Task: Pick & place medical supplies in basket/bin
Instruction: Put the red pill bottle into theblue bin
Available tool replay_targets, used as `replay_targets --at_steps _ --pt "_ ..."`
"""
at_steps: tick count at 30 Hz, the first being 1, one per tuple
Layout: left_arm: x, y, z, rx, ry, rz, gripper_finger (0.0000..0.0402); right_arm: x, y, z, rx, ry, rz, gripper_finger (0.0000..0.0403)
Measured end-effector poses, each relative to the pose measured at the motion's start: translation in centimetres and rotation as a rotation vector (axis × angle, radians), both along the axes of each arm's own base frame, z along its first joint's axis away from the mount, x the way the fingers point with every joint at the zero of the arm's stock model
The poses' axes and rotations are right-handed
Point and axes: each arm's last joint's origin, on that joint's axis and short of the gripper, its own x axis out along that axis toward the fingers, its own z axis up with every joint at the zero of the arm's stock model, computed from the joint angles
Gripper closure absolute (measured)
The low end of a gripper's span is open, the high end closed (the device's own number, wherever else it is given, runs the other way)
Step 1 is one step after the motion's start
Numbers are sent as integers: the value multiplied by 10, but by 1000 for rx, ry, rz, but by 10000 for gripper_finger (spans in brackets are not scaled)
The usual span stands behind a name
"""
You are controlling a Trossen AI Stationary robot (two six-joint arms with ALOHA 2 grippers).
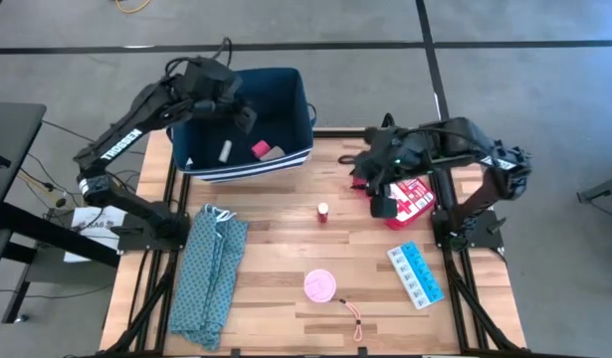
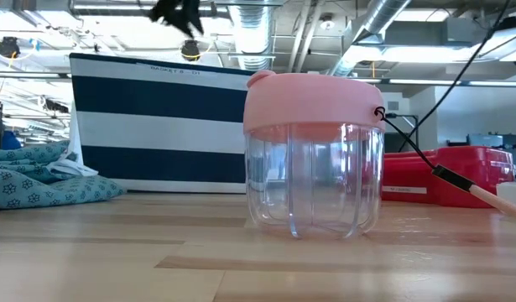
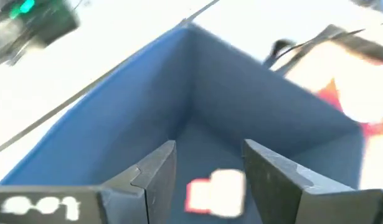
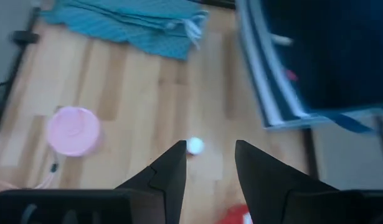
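Large dark navy fabric bin (image 1: 248, 127) with white stripes along its base standing at the far left part of the wooden tabletop (image 1: 286, 239). Inside the bin, lying on its floor: a small pink block (image 1: 259, 149), a grey piece just beside it (image 1: 273, 153) and a small white piece (image 1: 225, 151) a little apart. Left gripper (image 3: 207, 163) hanging over the bin's opening, released, fingers apart, nothing between them; pink and white shape on the bin floor seen blurred below. Right gripper (image 4: 208, 160) to the right of the bin, above the tabletop, also released and holding nothing. Red flat first-aid case with white print (image 1: 412, 200) further right of the bin, partly under the right arm. Tiny white-capped red vial (image 1: 323, 211) upright in front of the bin, between the bin and the pink-lidded round clear container (image 1: 320, 285), which stands well apart from the bin toward the near edge. Blue pill organizer strip (image 1: 415, 275) near the front right, far from the bin. Teal patterned folded cloth (image 1: 209, 273) in front of the bin's left corner.
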Motion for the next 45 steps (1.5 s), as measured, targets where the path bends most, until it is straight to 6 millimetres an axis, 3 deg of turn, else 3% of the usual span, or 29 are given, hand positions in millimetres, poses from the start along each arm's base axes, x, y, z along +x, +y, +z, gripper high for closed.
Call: replay_targets --at_steps 4,10,18,22,26,32,37,45 --pt "14 -26 10 31 -34 -104 229 4 4 -46 65 24 136 273" --pt "28 -74 10 70 5 -224 229 -16 -8 -136 94 9 64 273" --pt "17 -147 13 190 39 -219 229 -40 -12 -207 156 -461 36 273" --pt "-2 -178 4 162 65 -156 229 -50 -13 -237 180 -574 16 273" --pt "-16 -204 -22 146 87 -69 229 -51 -13 -255 249 -572 -30 273" --pt "-13 -237 -75 193 53 -61 229 -41 -13 -272 387 -502 -161 273" --pt "-7 -248 -111 208 29 -68 229 -32 -13 -282 373 -501 -178 273" --pt "-3 -257 -132 233 -25 -79 229 -16 -15 -303 235 -500 -172 269"
